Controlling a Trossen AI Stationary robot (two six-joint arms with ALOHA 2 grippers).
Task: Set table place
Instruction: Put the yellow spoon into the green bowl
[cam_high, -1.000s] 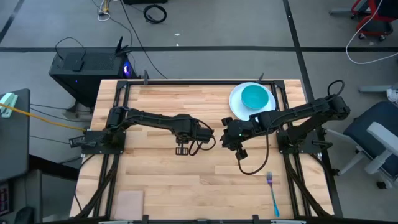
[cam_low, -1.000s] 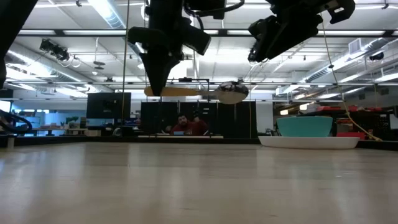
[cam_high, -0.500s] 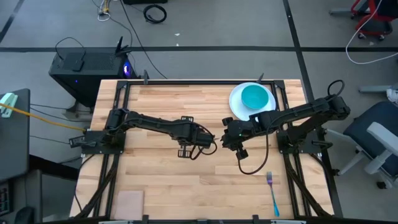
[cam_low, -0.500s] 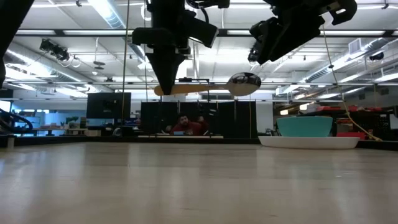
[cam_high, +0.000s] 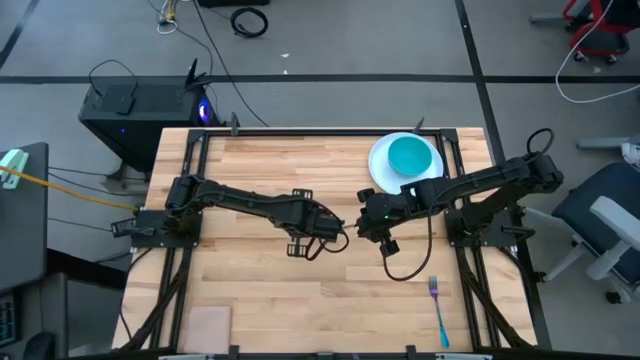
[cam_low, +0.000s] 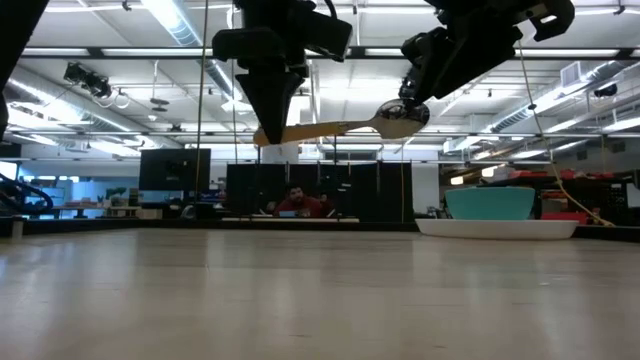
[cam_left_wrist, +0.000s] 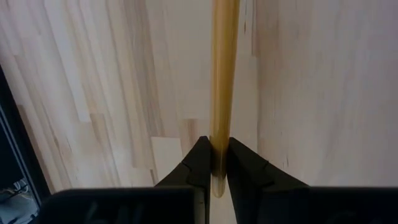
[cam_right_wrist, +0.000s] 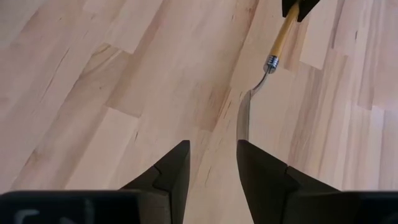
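My left gripper (cam_high: 300, 241) is shut on the orange-handled metal spoon (cam_low: 340, 127), held high above the table (cam_high: 250, 290) near its middle. The spoon's bowl (cam_low: 401, 113) points toward my right gripper (cam_high: 376, 232). My right gripper is open and empty; in the right wrist view (cam_right_wrist: 211, 165) the spoon's bowl (cam_right_wrist: 243, 118) shows edge-on just ahead of its fingers, apart from them. The teal bowl (cam_high: 410, 155) stands in the white plate (cam_high: 378, 168) at the far right. The blue-handled fork (cam_high: 439, 312) lies flat near the front right. My left gripper pinches the spoon's orange handle (cam_left_wrist: 217, 144) between its two fingers, close to the handle's free end. The fingers (cam_low: 270, 115) come from above, pointing down, and lie across the handle. The spoon is lifted clear of the table, slanting, with its bowl end higher.
A tan rectangular pad (cam_high: 210, 324) lies at the table's near left corner. Black rails (cam_high: 190, 180) run along the table's sides. Bare wood lies between the two arms and the front edge. A person sits in the room far behind the table (cam_low: 292, 203).
My left gripper has risen and gone a little toward the table's right edge, carrying the spoon toward my right gripper. The spoon has tipped from level to slanting, its bowl end higher and now beside my right gripper's fingertips. My right gripper has stayed open.
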